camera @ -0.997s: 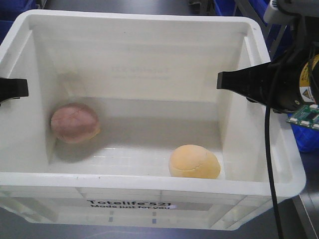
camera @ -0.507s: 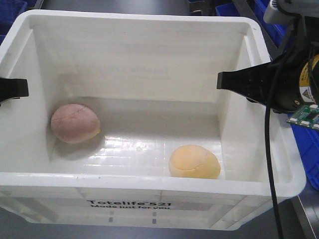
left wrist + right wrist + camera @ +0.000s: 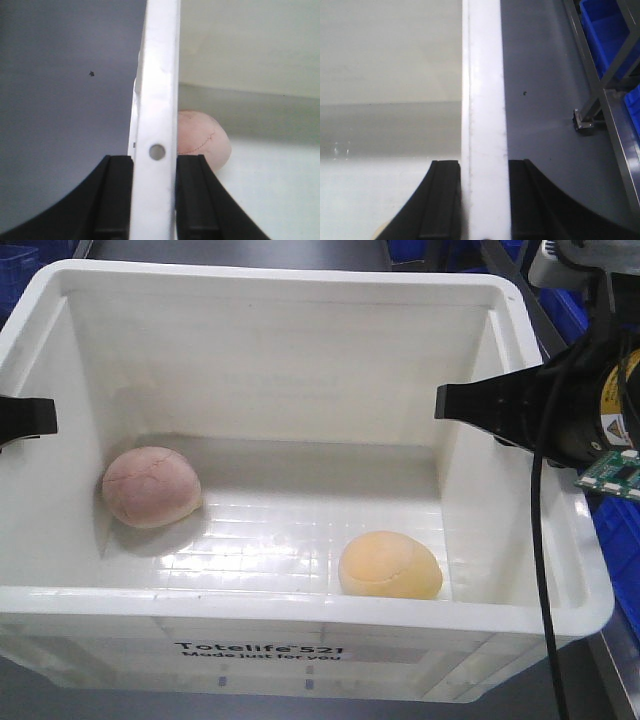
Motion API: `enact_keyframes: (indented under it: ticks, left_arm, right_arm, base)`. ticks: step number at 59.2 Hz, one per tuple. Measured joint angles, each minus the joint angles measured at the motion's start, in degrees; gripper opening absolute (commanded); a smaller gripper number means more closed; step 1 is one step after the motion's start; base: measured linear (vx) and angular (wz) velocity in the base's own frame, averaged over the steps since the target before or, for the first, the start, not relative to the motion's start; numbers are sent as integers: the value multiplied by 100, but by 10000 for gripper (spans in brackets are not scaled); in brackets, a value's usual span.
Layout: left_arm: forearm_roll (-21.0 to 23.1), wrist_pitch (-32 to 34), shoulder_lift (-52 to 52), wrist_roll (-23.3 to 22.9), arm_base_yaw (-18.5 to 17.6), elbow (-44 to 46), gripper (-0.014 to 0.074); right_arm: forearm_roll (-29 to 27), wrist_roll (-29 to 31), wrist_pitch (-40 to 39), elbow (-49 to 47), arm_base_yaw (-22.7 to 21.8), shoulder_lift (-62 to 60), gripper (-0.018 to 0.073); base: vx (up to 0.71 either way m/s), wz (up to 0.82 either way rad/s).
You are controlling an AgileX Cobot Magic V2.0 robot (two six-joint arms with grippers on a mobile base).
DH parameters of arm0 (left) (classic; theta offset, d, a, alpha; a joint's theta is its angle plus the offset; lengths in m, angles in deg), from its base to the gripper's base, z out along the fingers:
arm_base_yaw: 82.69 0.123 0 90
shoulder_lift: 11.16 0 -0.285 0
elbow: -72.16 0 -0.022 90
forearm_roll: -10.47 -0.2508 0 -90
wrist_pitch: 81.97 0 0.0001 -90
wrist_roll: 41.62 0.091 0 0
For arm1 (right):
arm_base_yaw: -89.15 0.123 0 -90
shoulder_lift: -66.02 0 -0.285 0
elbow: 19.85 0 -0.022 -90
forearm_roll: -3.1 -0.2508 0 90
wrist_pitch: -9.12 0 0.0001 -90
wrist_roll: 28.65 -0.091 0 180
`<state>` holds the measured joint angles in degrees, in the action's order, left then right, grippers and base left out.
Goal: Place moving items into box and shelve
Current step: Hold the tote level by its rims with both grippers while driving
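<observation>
Both items, the pink lump [image 3: 150, 487] and the yellow lump [image 3: 390, 565], lie well apart on the floor of the box [image 3: 300, 608]. The left gripper [image 3: 154, 167] and right gripper [image 3: 484, 172] each pinch a side rim of the box. Loading looks done; shelving seems to remain.

This is a storeroom or warehouse bay, not a home or a kitchen. The floor [image 3: 540, 75] is smooth, dull grey and bare, marked only by a dark speck or two. Along the right side stands metal racking [image 3: 592, 95], with grey angled struts and a small foot plate [image 3: 583, 122] set on the floor. Bright blue plastic bins [image 3: 602, 27] sit in it. More blue shows past the far corners of the white plastic crate [image 3: 300, 605], a ribbed storage tote with a printed brand line. From here I can't make out what the bins hold.
</observation>
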<state>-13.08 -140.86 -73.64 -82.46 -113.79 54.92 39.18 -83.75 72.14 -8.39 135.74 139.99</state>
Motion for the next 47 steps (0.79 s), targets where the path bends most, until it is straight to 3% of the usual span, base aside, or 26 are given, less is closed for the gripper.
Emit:
enact_keyframes:
  ticks: [47]
  left_arm:
    - [0, 0, 0, 0, 0, 0, 108]
  right_arm:
    - [0, 0, 0, 0, 0, 0, -11]
  base:
    - [39, 4]
